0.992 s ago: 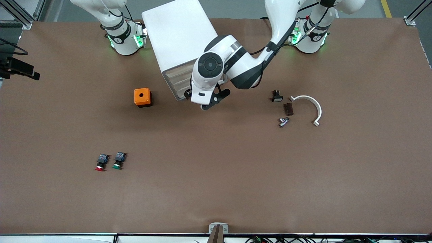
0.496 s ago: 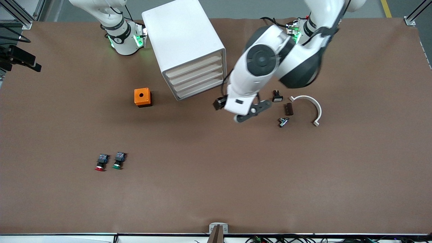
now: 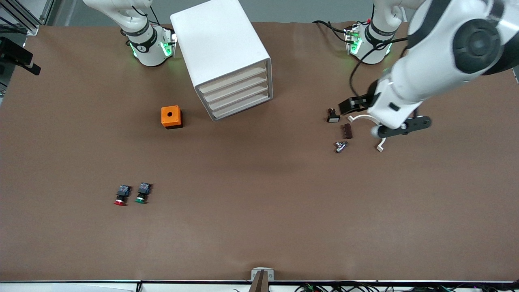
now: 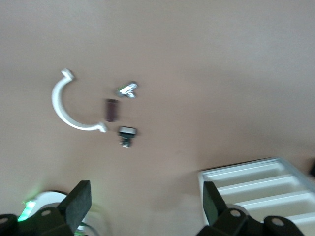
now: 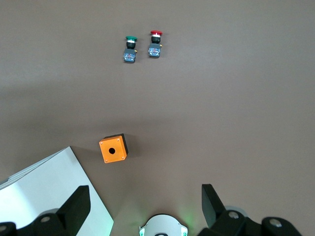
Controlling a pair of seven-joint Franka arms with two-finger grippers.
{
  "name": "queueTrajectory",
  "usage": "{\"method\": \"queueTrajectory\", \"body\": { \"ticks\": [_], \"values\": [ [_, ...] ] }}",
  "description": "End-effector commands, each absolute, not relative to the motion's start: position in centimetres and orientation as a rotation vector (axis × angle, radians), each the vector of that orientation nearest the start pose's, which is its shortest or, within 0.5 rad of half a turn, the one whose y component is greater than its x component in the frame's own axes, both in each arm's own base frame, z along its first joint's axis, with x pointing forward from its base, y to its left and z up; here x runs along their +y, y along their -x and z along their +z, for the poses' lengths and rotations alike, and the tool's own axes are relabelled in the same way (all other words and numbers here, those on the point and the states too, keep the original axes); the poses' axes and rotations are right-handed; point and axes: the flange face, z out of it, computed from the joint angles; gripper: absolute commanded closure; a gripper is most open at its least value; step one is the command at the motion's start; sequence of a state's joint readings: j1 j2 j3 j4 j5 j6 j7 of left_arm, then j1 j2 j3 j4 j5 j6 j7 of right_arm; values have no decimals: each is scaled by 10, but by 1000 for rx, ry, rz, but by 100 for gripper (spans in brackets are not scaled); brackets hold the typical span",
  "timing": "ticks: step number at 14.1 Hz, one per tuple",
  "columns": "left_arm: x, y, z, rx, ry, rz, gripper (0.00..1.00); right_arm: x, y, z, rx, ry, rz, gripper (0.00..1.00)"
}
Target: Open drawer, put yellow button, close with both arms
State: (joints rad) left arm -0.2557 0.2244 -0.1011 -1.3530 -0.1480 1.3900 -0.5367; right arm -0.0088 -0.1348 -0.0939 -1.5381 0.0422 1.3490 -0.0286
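The white cabinet [image 3: 221,44] stands near the robots' bases, and its uppermost drawer [image 3: 234,80] is shut flush like the three below it. The yellow button shows in no view. My left gripper [image 3: 400,126] hangs open and empty over the white curved clamp [image 3: 367,118], toward the left arm's end of the table. In the left wrist view the left gripper [image 4: 145,206] holds nothing, with the cabinet [image 4: 261,189] beside one finger. My right gripper [image 5: 145,206] is open and empty high above the right arm's base [image 5: 162,227].
An orange box with a hole [image 3: 171,117] sits beside the cabinet. A red-capped button [image 3: 121,195] and a green-capped button [image 3: 142,193] lie nearer the front camera. By the clamp lie a brown block [image 3: 346,131], a metal fitting [image 3: 341,146] and a small black part [image 3: 333,115].
The left arm has swung away from the cabinet's front toward its own end of the table. All four drawer fronts now show, shut. Both grippers stayed open.
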Motion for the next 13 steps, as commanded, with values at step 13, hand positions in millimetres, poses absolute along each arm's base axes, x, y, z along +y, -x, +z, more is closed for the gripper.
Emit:
{"method": "queueTrajectory", "body": {
  "ticks": [13],
  "values": [
    [-17, -540, 621, -21, 3159, -69, 0, -49, -469, 676, 27, 3117, 100, 0]
  ]
}}
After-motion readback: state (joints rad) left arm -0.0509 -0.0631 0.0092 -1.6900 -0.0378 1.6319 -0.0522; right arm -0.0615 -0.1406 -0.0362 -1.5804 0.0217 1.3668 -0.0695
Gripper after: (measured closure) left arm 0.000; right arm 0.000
